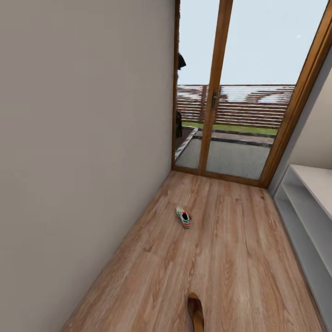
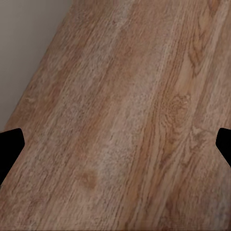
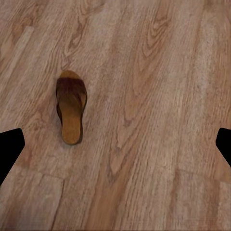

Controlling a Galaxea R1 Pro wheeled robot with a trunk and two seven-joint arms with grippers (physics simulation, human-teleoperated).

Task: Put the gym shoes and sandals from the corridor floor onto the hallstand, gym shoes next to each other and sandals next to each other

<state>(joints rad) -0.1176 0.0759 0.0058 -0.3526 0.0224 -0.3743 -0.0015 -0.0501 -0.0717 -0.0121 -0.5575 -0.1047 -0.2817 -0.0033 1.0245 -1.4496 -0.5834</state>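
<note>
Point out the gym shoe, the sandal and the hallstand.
gym shoe [image 1: 183,217], head view, on its dark opening.
sandal [image 3: 71,111], right wrist view, on its footbed below the strap.
hallstand [image 1: 318,182], head view, on its bench top.

Grey wall [image 1: 83,138], wood-framed glass doors [image 1: 240,92]

We see matt wood-grain planks on the corridor floor [image 1: 240,258]; the sandal [image 3: 71,107] looks like brown leather with a smooth tan footbed; beside the floor, the hallstand [image 1: 306,221] is smooth, matt white.
</note>
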